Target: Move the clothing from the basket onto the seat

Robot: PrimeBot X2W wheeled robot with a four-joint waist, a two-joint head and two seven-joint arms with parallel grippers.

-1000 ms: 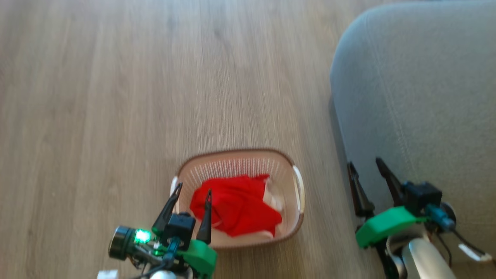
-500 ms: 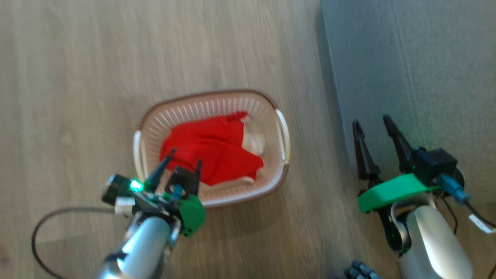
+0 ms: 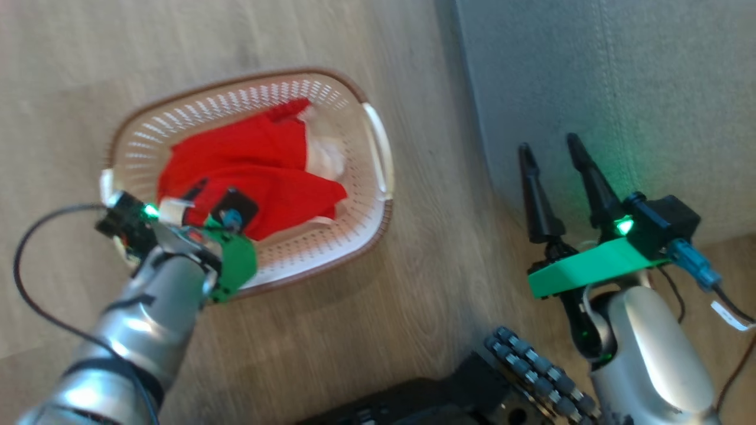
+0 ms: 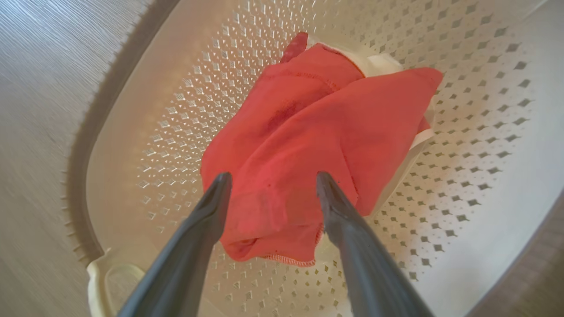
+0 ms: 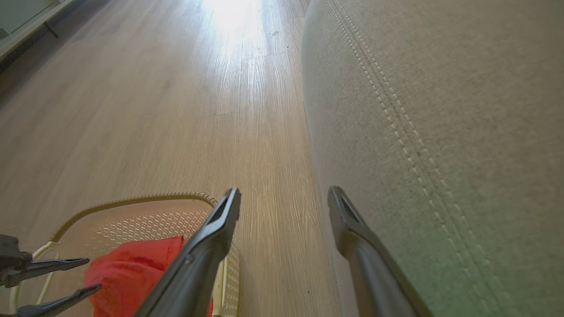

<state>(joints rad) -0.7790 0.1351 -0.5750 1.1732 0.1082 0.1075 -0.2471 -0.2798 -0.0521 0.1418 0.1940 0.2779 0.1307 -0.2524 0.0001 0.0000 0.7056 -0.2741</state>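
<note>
The basket [image 3: 361, 127], cream with a brown rim, stands on the wooden floor at the upper left of the head view. The red clothing [image 3: 254, 165] with white trim lies bunched inside it. My left gripper [image 3: 212, 195] points down into the basket. In the left wrist view my left gripper [image 4: 272, 176] is open, its fingertips straddling the near fold of the clothing [image 4: 326, 132] just above the fabric. My right gripper [image 3: 548, 143] is open and holds nothing, beside the front face of the grey seat [image 3: 620, 88]. In the right wrist view my right gripper [image 5: 284, 190] hangs over the floor strip between basket [image 5: 132, 202] and seat [image 5: 440, 110].
The wooden floor [image 3: 425, 283] runs between basket and seat. My dark base with its roller wheel [image 3: 531, 372] lies at the bottom of the head view. A black cable [image 3: 23, 277] loops from the left arm. Pale furniture [image 5: 26, 17] stands far off at the left.
The head camera has tilted down and the whole picture shifted. My left gripper has gone down into the basket over the clothing. The right gripper stays open by the seat.
</note>
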